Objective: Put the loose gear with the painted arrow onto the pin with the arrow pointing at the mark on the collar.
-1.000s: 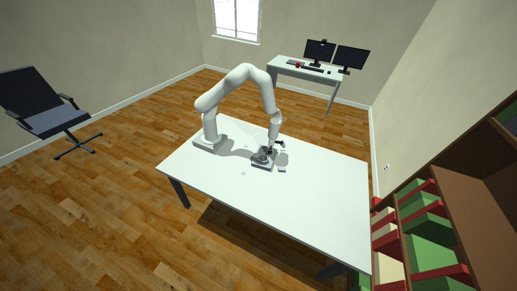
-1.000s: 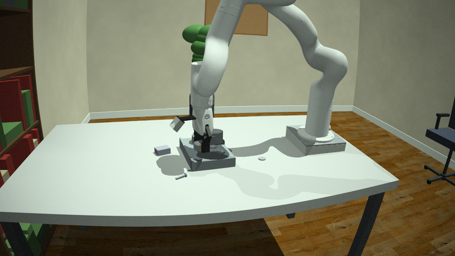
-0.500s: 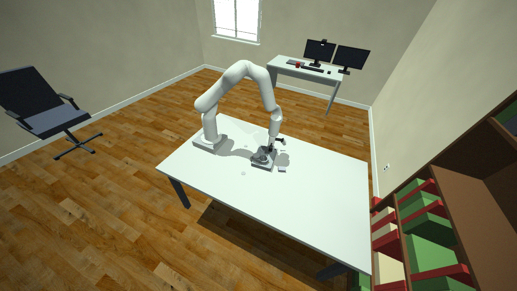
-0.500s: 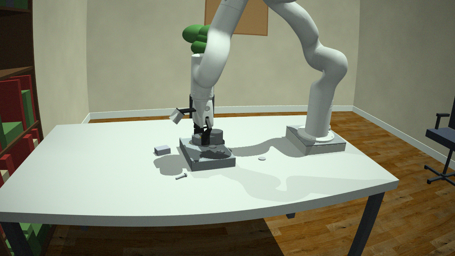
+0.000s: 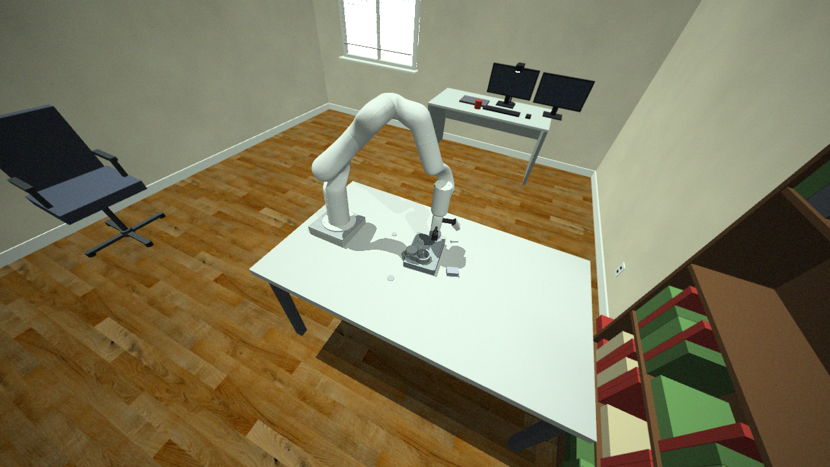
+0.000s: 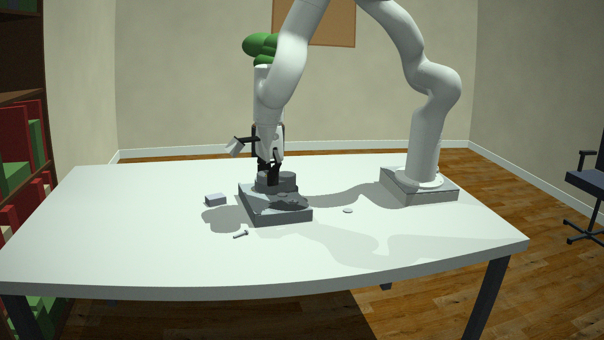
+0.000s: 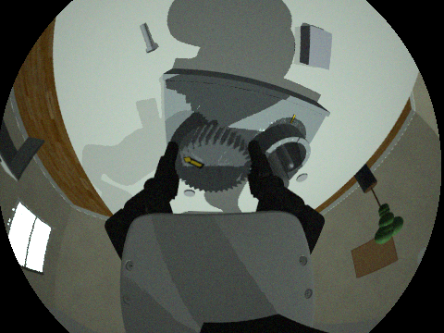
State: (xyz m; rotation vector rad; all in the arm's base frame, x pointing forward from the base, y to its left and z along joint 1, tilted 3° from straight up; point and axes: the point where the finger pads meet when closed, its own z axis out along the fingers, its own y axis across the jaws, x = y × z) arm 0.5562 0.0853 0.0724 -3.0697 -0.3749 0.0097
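Note:
My gripper (image 7: 213,152) (image 6: 270,172) (image 5: 432,235) is shut on the toothed grey gear (image 7: 222,172) and holds it by its rim just above the grey timing case (image 7: 247,106) (image 6: 274,216) (image 5: 427,267). The gear's yellow arrow (image 7: 194,162) lies near the left finger. In the wrist view the pin (image 7: 289,151) in its dark collar (image 7: 270,144) stands just to the right of the gear, beside the right finger. A small yellow mark (image 7: 294,118) sits on the collar's far side. In the exterior view the gear is hard to tell apart from the dark hub behind the fingers.
A small grey block (image 6: 215,199) (image 5: 452,271) (image 7: 316,44) lies beside the case. A loose bolt (image 6: 240,233) (image 7: 148,37) lies on the table in front of it. A flat disc (image 6: 347,210) (image 5: 390,277) lies toward the arm's base (image 6: 418,190).

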